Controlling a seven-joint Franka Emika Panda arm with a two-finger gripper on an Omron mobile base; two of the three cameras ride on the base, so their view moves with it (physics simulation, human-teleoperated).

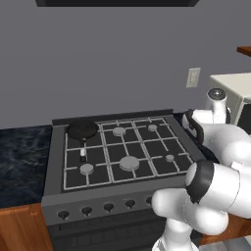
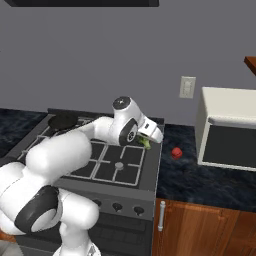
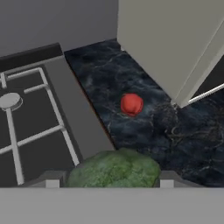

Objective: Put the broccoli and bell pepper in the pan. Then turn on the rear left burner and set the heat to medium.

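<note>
Broccoli (image 3: 114, 169): clamped between the gripper's (image 3: 107, 183) fingers (image 3: 51, 179), above the stove's (image 3: 78, 118) right edge
Bell pepper (image 3: 131, 104): on the dark surface (image 3: 144, 131) beyond
Pan (image 1: 82, 130): rear left burner

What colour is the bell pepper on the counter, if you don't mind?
Glossy red; the bell pepper shows best in the hand view.

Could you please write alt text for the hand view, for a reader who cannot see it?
The gripper holds the broccoli between its fingertips, above the stove's right edge. Beyond it the bell pepper lies on the dark counter, near a microwave.
</note>
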